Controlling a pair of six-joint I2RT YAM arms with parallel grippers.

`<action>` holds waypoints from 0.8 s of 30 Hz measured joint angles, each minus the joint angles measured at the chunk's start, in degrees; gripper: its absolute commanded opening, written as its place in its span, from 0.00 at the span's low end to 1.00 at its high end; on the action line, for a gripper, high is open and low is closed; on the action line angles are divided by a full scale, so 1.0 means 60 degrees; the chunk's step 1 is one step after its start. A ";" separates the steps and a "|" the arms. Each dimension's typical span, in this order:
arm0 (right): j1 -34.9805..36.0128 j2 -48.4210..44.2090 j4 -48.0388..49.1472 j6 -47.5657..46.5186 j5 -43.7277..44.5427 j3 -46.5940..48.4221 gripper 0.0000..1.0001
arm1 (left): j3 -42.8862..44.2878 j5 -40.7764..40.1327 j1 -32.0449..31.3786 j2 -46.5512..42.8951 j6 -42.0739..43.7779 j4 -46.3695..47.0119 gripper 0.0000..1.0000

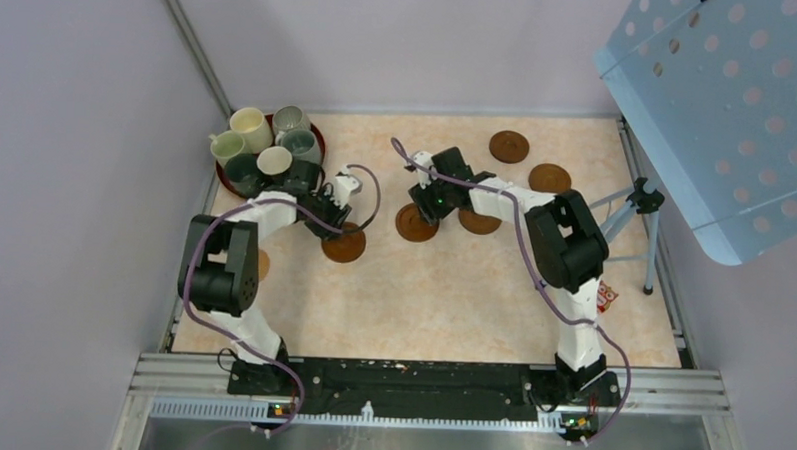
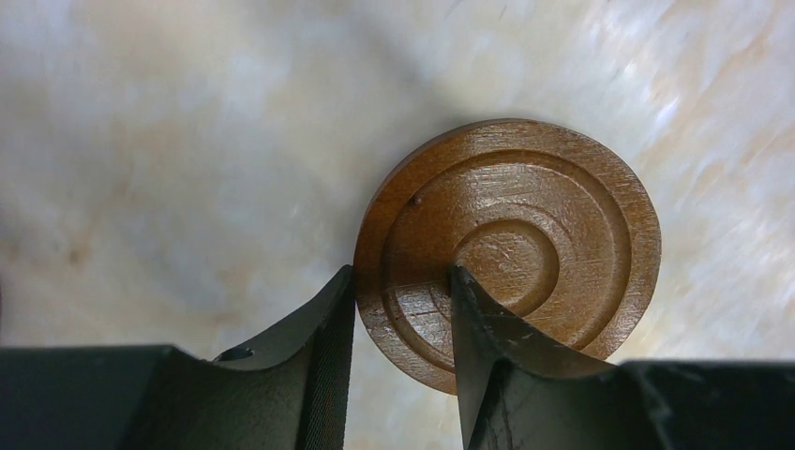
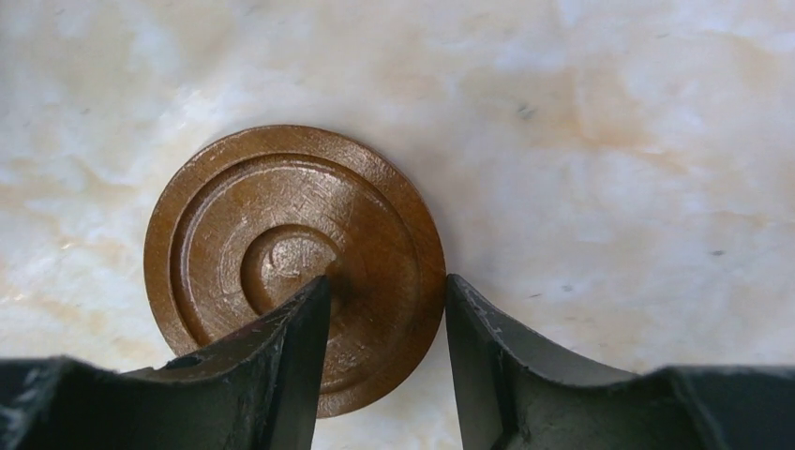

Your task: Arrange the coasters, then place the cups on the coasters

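from above: cups [image 1: 250, 127] bunched on the dark red tray [image 1: 321, 142] at the far left corner of the table [image 1: 442, 297]. left gripper [image 1: 334, 226] low at the far edge of a coaster [image 1: 348, 246], left of the table's middle. right gripper [image 1: 421, 212] low over a second coaster [image 1: 411, 228] just to the right; the two discs near each other but apart. third coaster [image 1: 483, 224] half hidden under the right arm. fourth coaster [image 1: 549, 177] behind it, fifth coaster [image 1: 509, 146] farthest back. lighter tan coaster [image 1: 262, 264] peeking out beside the left arm's elbow.

left wrist: coaster [image 2: 525, 225] flat on the marbled table [image 2: 187, 141], ringed grooves facing up. left gripper [image 2: 401, 277] partly closed astride the rim, one of its fingers [image 2: 323, 347] outside with its tip against the edge, the other over the grooved face. cannot tell whether clamped or only straddling.

right wrist: second coaster [image 3: 272, 234] flat on the table [image 3: 609, 141], grooves up. right gripper [image 3: 386, 281] likewise partly closed across the rim, one finger over the disc near its centre ring, the other just outside the edge. cannot tell whether gripped.
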 measured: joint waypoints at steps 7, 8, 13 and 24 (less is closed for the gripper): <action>0.0758 -0.0448 -0.0073 0.0127 -0.0372 -0.0648 0.44 | -0.1326 0.0386 0.1723 -0.1184 0.0892 -0.0142 0.41; 0.0878 -0.0499 -0.0084 0.0146 -0.0423 -0.0732 0.44 | -0.1446 0.0397 0.1861 -0.1293 0.0991 -0.0153 0.41; 0.1479 -0.0703 -0.0157 0.0262 -0.0703 -0.1020 0.43 | -0.2284 0.0568 0.2095 -0.2106 0.1559 -0.0189 0.41; 0.1960 -0.1107 -0.0142 0.0528 -0.1155 -0.1617 0.43 | -0.3220 0.0951 0.2080 -0.3038 0.2062 -0.0095 0.45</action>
